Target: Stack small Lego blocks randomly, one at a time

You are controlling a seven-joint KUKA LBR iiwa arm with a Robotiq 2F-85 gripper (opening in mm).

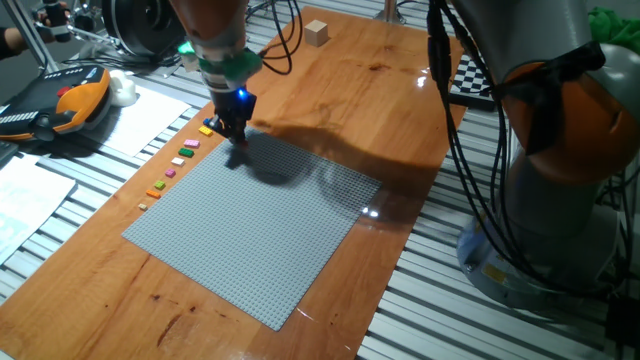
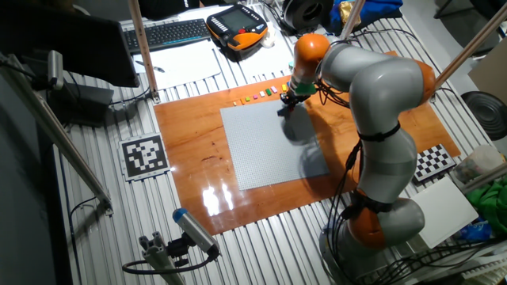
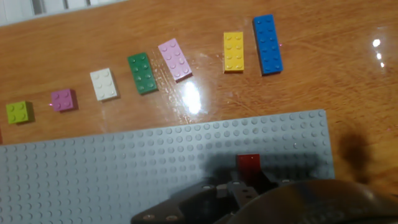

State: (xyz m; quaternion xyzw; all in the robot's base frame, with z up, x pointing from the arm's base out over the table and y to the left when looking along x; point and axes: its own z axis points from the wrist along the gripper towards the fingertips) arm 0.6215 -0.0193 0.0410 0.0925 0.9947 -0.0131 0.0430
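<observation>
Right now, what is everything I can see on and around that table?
Small Lego blocks in a row on the wood beside the plate: seven clear in the hand view: blue, yellow, pink, green, white, purple, lime.
Red block: one, at the gripper's fingertips over the plate.
Baseplate: one, grey, studded, middle of the table.
Table: one, brown wood.
Wooden cube: one, tan, far table edge.
Teach pendant: one, orange and black, off the table.
Keyboard: one, black, beside the pendant.
Marker card: one, black and white, beside the table.
Arm: one, grey and orange.
Gripper: one, dark, at the plate's corner near the row.
</observation>
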